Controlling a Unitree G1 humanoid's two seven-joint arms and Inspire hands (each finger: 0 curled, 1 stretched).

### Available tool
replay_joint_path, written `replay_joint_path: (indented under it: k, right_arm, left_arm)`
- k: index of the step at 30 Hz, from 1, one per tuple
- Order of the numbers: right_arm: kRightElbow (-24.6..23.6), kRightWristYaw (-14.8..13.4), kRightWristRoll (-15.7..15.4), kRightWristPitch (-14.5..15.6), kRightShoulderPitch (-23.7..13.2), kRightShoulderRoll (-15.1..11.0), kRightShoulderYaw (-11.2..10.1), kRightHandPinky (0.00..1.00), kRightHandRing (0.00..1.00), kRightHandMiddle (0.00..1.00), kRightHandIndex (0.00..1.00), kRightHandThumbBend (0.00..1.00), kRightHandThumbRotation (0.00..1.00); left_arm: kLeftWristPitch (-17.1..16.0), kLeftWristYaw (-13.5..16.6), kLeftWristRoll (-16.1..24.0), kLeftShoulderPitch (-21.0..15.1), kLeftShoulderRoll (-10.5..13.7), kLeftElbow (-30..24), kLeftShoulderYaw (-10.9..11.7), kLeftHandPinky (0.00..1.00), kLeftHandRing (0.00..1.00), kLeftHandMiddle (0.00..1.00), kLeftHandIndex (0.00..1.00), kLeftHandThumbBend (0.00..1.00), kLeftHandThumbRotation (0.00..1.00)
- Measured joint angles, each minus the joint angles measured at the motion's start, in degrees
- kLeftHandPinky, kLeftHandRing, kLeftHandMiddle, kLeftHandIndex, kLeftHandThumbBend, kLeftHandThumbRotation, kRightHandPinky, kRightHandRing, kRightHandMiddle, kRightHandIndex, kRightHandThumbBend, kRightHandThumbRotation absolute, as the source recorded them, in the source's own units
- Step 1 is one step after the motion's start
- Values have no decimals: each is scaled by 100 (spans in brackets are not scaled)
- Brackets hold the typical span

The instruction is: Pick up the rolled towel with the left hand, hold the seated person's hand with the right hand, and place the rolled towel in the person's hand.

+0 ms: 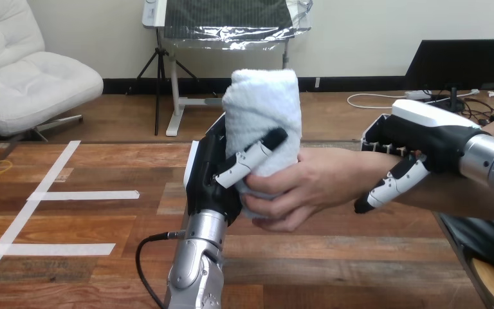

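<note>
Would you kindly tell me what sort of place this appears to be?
Probably a robotics test bench: a wooden table marked with white tape lines, with the left hand and the person's hand both gripping a rolled towel.

Items counted: one rolled towel (262,122); one person's hand (309,183); two robot hands, left hand (209,174) and right hand (424,132); one tabletop (103,219).
</note>
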Motion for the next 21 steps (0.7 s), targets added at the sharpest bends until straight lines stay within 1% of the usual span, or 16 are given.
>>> replay_joint_path:
  k: [1, 2, 4, 5, 10, 12, 16, 20, 21]
  right_arm:
    - [-25, 12, 6, 34, 4, -4, -11, 33, 40, 46, 47, 98, 42]
    - [-44, 26, 11, 61, 7, -9, -21, 34, 42, 48, 49, 99, 47]
    - [-88, 62, 24, 126, 15, -21, -44, 36, 43, 49, 50, 99, 50]
    - [-110, 78, 29, 154, 19, -27, -54, 37, 44, 50, 52, 100, 52]
    - [-169, 171, 102, 219, 29, -95, -97, 43, 51, 57, 59, 100, 64]
    - [-170, 206, 140, 193, 30, -138, -101, 49, 57, 63, 65, 100, 70]
    - [-169, 249, 225, 108, 47, -225, -112, 55, 65, 70, 72, 100, 75]
    - [-169, 296, 348, 69, 78, -262, -163, 62, 74, 77, 79, 100, 80]
    - [-169, 299, 376, 61, 91, -267, -181, 64, 78, 80, 82, 100, 82]
  left_arm:
    - [10, -30, -21, 1, 0, -19, 0, 64, 72, 76, 77, 77, 53]
    - [16, -48, -25, 3, 0, -41, 1, 69, 75, 77, 78, 78, 59]
    - [16, -49, -2, 5, 0, -94, 0, 72, 77, 78, 79, 79, 64]
    - [15, -46, 16, 4, 0, -122, -2, 75, 78, 79, 80, 79, 67]
    - [-45, 73, 310, 4, 4, -303, -14, 86, 84, 83, 83, 81, 82]
    - [-88, 134, 455, 4, 6, -378, -17, 92, 87, 84, 84, 81, 90]
    - [-157, 244, 673, 4, 9, -532, -21, 97, 89, 86, 84, 82, 96]
    - [-191, 324, 799, 4, 12, -649, -23, 99, 92, 87, 84, 82, 98]
    - [-196, 343, 829, 4, 13, -671, -22, 99, 93, 87, 84, 82, 99]
